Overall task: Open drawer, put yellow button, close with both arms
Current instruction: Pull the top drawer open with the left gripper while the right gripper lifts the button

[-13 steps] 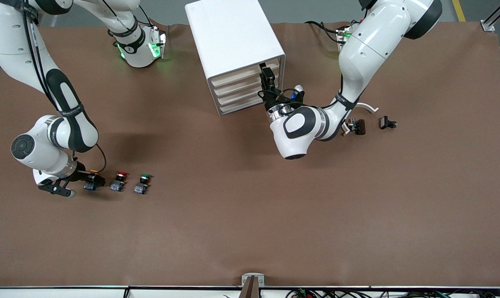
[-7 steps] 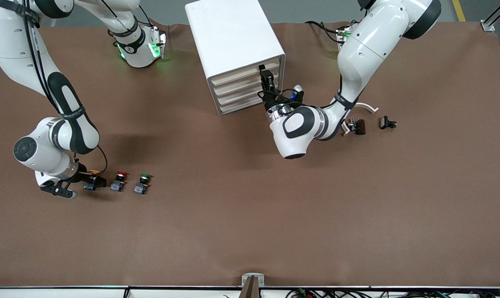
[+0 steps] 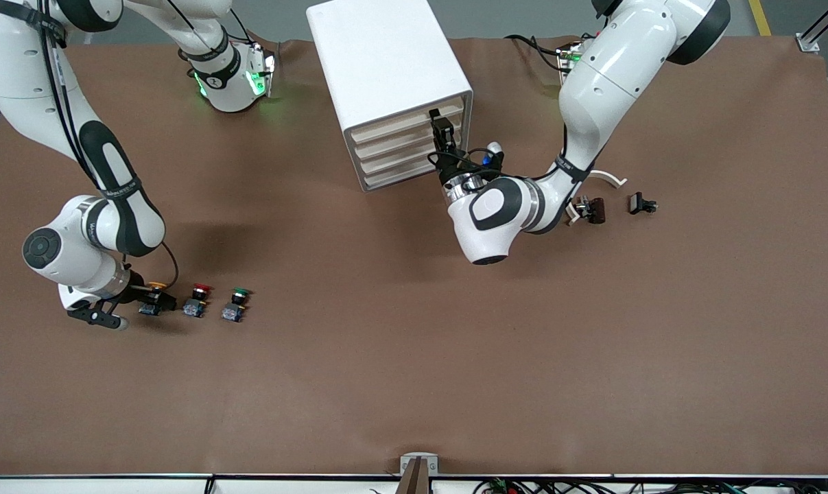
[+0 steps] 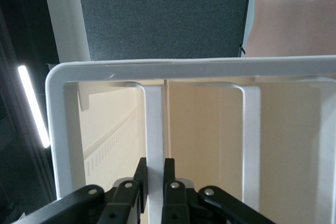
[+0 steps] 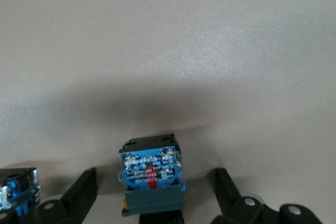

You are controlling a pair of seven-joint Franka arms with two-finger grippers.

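Even, bright overhead light fills the front view — the brown worktop (image 3: pixel 414 357) shows soft shadows under both arms and a pale sheen toward the camera. A green lamp glows at the right arm's base (image 3: pixel 252 81). In the left wrist view a bright strip light (image 4: pixel 32 103) glares against dark surroundings — the near end effector parts look soft.

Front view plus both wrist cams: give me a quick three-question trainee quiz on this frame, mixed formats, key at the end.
1. True or false: the left gripper is shut on the drawer front.
2. Which button sits between the right gripper's open fingers? A red B green C yellow button
3. Fill in: in the button row, the green button lies nearest the ___ arm's end of the table.

Key: 1 true; 2 C; 3 left
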